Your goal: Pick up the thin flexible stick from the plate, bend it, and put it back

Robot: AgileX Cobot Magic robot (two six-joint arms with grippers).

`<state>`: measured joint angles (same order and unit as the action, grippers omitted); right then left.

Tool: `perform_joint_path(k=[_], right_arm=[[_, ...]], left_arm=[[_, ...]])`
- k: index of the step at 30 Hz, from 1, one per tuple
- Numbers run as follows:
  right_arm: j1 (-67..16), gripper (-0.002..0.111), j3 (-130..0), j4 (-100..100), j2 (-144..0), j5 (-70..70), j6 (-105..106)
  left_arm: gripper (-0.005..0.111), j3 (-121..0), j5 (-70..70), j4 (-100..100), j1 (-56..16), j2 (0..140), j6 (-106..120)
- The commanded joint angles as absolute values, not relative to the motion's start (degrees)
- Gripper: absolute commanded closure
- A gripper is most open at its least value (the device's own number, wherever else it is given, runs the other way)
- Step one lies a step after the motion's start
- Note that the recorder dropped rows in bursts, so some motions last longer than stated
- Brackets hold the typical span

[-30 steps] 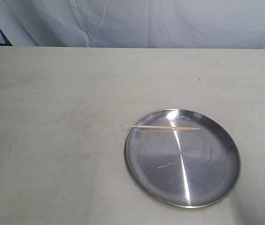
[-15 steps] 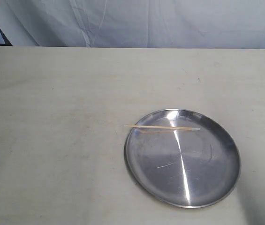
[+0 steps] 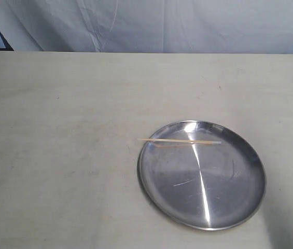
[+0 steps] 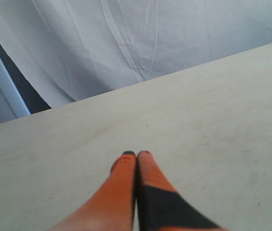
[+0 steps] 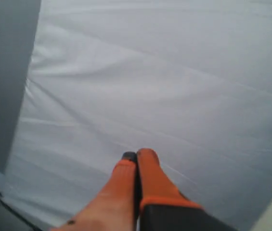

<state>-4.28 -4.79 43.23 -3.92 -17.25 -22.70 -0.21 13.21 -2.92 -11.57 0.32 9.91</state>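
Stick: the stick (image 3: 180, 140) lies straight across the far part of the plate (image 3: 224, 210), its left end poking just past the rim over the tabletop (image 3: 58, 155).
Left jaws: pressed together with fingertips (image 4: 127, 156) touching and nothing between them, over bare tabletop.
Right jaws: pressed together and empty, with fingertips (image 5: 148, 155) aimed at the white backdrop (image 5: 174, 72).
Progress: nothing appears done, since the stick is unbent and untouched. Picking it up, bending it and returning it all remain.
Arms: neither arm shows in the exterior view, so both seem well apart from the plate.
Change: a dark sliver at the right edge a second ago is gone, while the stick and plate have not shifted.
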Motion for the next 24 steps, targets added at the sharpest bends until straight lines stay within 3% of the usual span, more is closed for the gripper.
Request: perform_joint_path(k=[1, 8, 12, 16, 20, 22, 24], right_arm=[[-4.6, 0.109, -16.0, 33.2, -15.2, -1.8, -10.2], [-4.6, 0.109, -42.8, 15.9, -44.5, 30.5, 0.8], [-4.6, 0.109, -53.8, 15.3, -57.9, 39.9, 13.9], [-4.6, 0.087, -59.7, 18.0, -68.2, 41.7, 25.9], [-5.2, 0.053, -62.0, 20.6, -78.5, 42.5, 35.3], [-6.5, 0.046, -62.1, 20.8, -82.6, 42.6, 38.5], [-8.2, 0.046, -62.1, 20.8, -87.1, 42.6, 40.8]], left_arm=[[0.107, 0.0, 12.3, -3.1, -12.1, 0.0, 9.7], [0.107, 0.0, 12.4, -3.2, -12.1, 0.0, 9.7], [0.107, 0.0, 12.4, -5.2, -12.1, 0.0, 9.7], [0.107, 0.0, 12.4, -6.1, -12.1, 0.0, 9.7], [0.107, 0.0, 11.8, -6.1, -12.1, 0.0, 9.7], [0.107, 0.0, 11.2, -6.1, -12.1, 0.0, 9.7], [0.107, 0.0, 11.2, -6.1, -12.1, 0.0, 9.7]])
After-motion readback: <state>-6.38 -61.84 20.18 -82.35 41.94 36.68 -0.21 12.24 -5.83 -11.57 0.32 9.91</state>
